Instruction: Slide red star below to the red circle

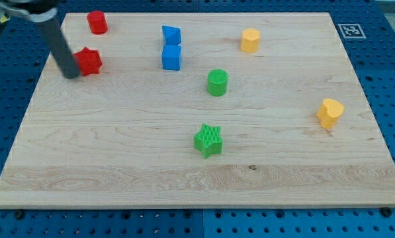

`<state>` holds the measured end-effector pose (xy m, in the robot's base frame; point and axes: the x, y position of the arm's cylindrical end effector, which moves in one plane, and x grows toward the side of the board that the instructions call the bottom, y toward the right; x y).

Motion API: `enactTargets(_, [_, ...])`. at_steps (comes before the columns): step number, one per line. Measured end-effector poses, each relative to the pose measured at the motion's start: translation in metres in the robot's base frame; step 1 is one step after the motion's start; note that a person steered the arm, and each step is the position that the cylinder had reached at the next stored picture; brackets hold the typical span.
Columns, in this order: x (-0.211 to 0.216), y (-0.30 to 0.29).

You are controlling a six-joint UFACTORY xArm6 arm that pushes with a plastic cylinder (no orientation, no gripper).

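Note:
The red star lies near the view's upper left on the wooden board. The red circle, a short cylinder, stands just above it near the board's top edge, a small gap between them. My tip rests on the board against the star's left lower side. The dark rod rises from it up and to the left, out of the view's top.
A blue wedge-like block and a blue cube sit right of the star. A green cylinder, a green star, a yellow hexagon-like block and a yellow heart-like block lie further right.

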<state>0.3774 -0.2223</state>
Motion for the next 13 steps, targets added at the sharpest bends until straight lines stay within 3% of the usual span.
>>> enactTargets(2, [-0.036, 0.007])
enactTargets(4, [0.017, 0.055])
enactTargets(5, [-0.003, 0.085])
enactTargets(7, [-0.055, 0.051])
enactTargets(9, [-0.076, 0.014])
enactTargets(13, [-0.067, -0.008])
